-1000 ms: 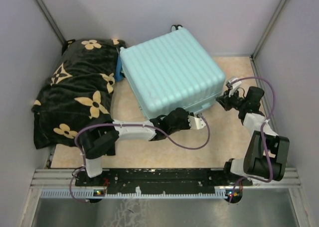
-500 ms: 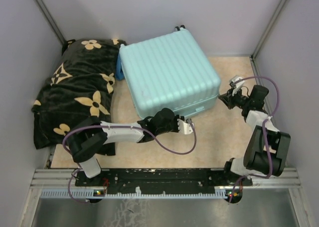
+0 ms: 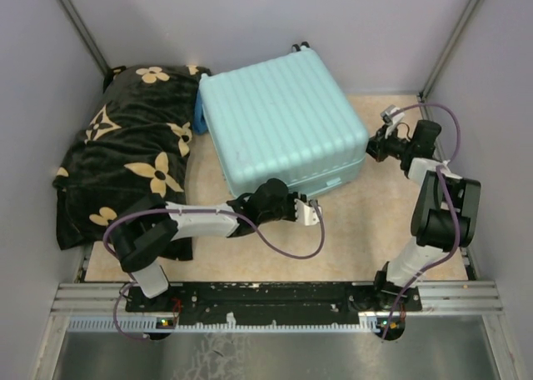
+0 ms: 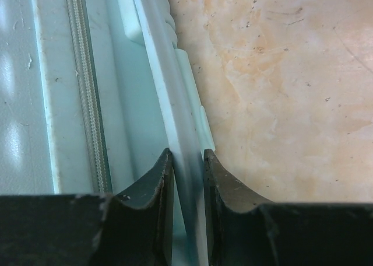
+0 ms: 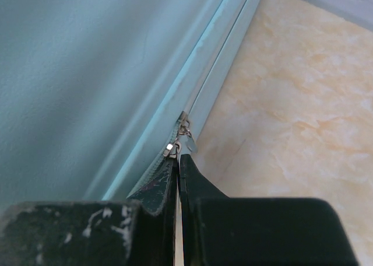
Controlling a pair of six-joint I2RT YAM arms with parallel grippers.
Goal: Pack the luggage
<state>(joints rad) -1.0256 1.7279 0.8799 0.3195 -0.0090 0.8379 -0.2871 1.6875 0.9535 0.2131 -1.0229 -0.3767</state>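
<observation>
Clamping a pale ridge on the near edge of the luggage (image 3: 283, 122), your left pincer (image 4: 185, 155) has one dark finger (image 4: 152, 181) on each side of that rim. The ridge fills the gap between them. Beside the rim in the left wrist view runs a zip track (image 4: 87, 85), and bare counter (image 3: 375, 222) lies on the other side.

Your luggage lies flat and shut, ribbed shell up, at the middle back of the counter. Its left back corner touches the black blanket (image 3: 133, 163) with tan flowers, which is heaped along the left side.

Your right pincer (image 5: 178, 158) sits at the right side of the case, low against the seam. Its fingers are drawn together with only a hairline slit between them. Their tips meet just below the small metal zip pulls (image 5: 178, 142) on the seam. You cannot tell from the right wrist view whether a pull tab is pinched between them. From above, the right arm reaches in from the right and the left arm stretches across the front of the counter.
</observation>
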